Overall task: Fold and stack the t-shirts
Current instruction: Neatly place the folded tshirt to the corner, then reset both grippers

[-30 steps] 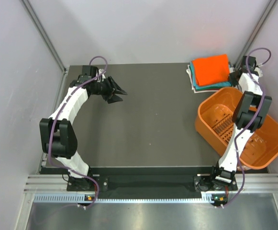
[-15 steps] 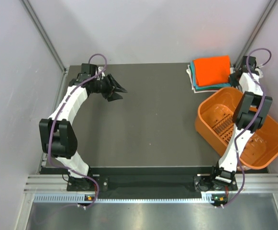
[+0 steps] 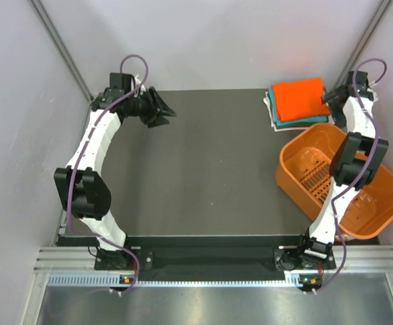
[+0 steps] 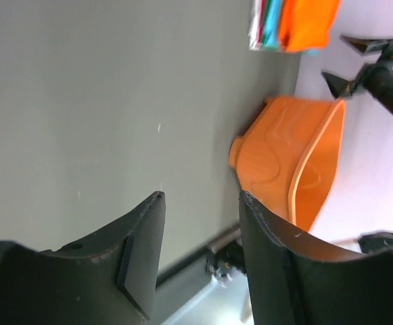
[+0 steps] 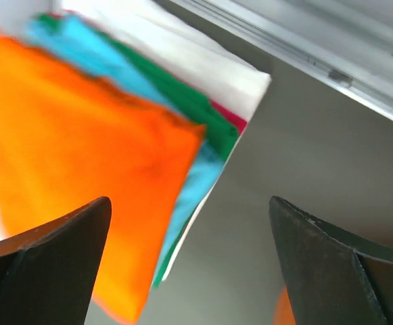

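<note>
Top of the pile: the folded orange t-shirt (image 3: 299,99) crowns the stack of t-shirts (image 3: 281,120), with a turquoise t-shirt (image 5: 199,177) and green and white layers beneath. The stack sits in the table's (image 3: 210,169) far right corner, just beyond the orange slotted basket (image 3: 287,172). The right gripper (image 5: 189,200) hangs just beside the pile, jaws spread wide and empty. The left gripper (image 4: 201,194), part-open over bare tabletop at the far left, grasps nothing. The right gripper would probably do best to rise clear before swinging away, so no finger drags the top fold.

- I see the t-shirts (image 3: 297,99) as soft matt cloth.
- The basket (image 4: 270,159) is smooth, glossy plastic.
- The tabletop (image 3: 216,169) looks matt and smooth.
- My left fingers (image 4: 139,250): matt black plastic.
</note>
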`<state>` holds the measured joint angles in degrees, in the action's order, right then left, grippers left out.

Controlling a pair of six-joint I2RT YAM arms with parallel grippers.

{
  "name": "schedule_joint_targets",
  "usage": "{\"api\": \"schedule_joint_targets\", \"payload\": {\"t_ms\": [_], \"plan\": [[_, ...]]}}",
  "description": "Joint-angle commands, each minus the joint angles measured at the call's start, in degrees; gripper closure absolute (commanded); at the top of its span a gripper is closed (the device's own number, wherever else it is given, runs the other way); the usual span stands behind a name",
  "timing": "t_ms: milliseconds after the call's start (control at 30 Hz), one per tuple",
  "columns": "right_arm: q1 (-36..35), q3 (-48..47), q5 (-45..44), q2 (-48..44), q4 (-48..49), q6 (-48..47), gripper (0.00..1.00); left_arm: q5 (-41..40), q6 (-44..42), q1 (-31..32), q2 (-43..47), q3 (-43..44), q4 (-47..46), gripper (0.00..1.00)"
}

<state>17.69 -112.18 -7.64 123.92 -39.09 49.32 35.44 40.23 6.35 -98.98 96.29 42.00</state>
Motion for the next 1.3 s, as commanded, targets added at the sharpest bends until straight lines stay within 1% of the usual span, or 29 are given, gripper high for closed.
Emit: {"api": "schedule_joint_targets", "payload": {"t_ms": [0, 67, 133, 233, 267, 333, 367, 433, 567, 633, 700, 833, 900, 967, 1000, 1033, 1067, 1100, 1167, 1267], "plan": [[-1.34, -7.08, -0.98, -10.97, -6.16, -7.3, 0.0, -3.18, -6.47, -0.37, 1.07, 7.85, 2.74, 0.47], [-1.78, -7.27, 0.6, -15.36, -8.36, -10.73, 0.0, -3.45, -7.18, -0.29, 1.59, 9.35, 2.65, 0.46], [-2.75, -5.52, 2.27, -18.78, -8.9, -13.97, 0.0, -3.45, -7.18, -0.2, 1.77, 9.53, 2.65, 0.46], [-4.94, 0.89, 6.31, -29.22, -7.85, -17.66, 0.0, -3.45, -7.18, -0.02, 2.3, 8.48, 2.65, 0.46], [-5.56, 4.57, 7.45, -31.26, -6.62, -18.29, 0.0, -3.45, -7.18, -0.02, 3.0, 8.3, 2.65, 0.46], [-7.49, 7.75, 12.28, -36.43, -6.26, -19.6, 0.0, -3.45, -7.18, 0.07, 4.4, 8.12, 2.65, 0.46], [-8.11, 10.46, 17.08, -37.95, -6.52, -19.87, 0.0, -3.45, -7.18, 0.07, 6.06, 8.38, 2.65, 0.46], [-9.69, 12.68, 22.38, -42.41, -7.22, -21.62, 0.0, -3.45, -7.18, 0.33, 7.57, 10.13, 2.65, 0.46], [-11.36, 20.15, 29.16, -51.13, -6.27, -20.59, 0.0, -3.45, -7.18, 0.68, 10.55, 9.8, 2.65, 0.46], [-11.8, 22.08, 31.1, -54.55, -7.39, -18.92, 0.0, -3.45, -7.18, 0.68, 12.22, 6.39, 2.65, 0.46], [-12.07, 22.53, 31.72, -56.15, -9.24, -18.99, 0.0, -3.45, -7.18, 0.68, 14.86, 2.44, 2.65, 0.46], [-12.16, 22.97, 28.74, -60.1, -12.76, -21.1, 0.0, -3.45, -7.18, 0.86, 18.9, -2.93, 2.65, 0.46], [-12.24, 22.88, 28.38, -60.2, -13.46, -21.81, 0.0, -3.45, -7.18, 1.21, 19.0, -3.39, 2.65, 0.46], [-12.24, 22.88, 28.29, -59.76, -13.82, -21.64, 0.0, -3.45, -7.18, 3.3, 17.86, -1.99, 2.65, 0.46], [-12.33, 22.88, 28.38, -59.5, -13.73, -21.2, 0.0, -3.45, -7.18, 4.54, 17.16, 0.45, 2.65, 0.46], [-12.33, 23.06, 28.56, -59.58, -13.12, -21.02, 0.0, -3.45, -7.18, 6.03, 15.41, 1.96, 2.65, 0.46], [-12.33, 23.23, 28.64, -59.58, -12.85, -20.67, 0.0, -3.45, -7.18, 9.18, 14.35, 3.36, 2.65, 0.46], [-12.33, 23.24, 28.64, -59.49, -12.77, -20.41, 0.01, -3.45, -7.18, 10.6, 13.3, 5.99, 2.65, 0.46], [-12.33, 23.23, 28.64, -59.14, -12.76, -20.05, 0.0, -3.45, -7.18, 12.97, 11.18, 7.5, 2.65, 0.46], [-12.33, 24.64, 28.64, -59.75, -11.8, -19.26, 0.0, -3.45, -7.18, 13.51, 11.35, 6.9, 2.65, 0.46]]}}
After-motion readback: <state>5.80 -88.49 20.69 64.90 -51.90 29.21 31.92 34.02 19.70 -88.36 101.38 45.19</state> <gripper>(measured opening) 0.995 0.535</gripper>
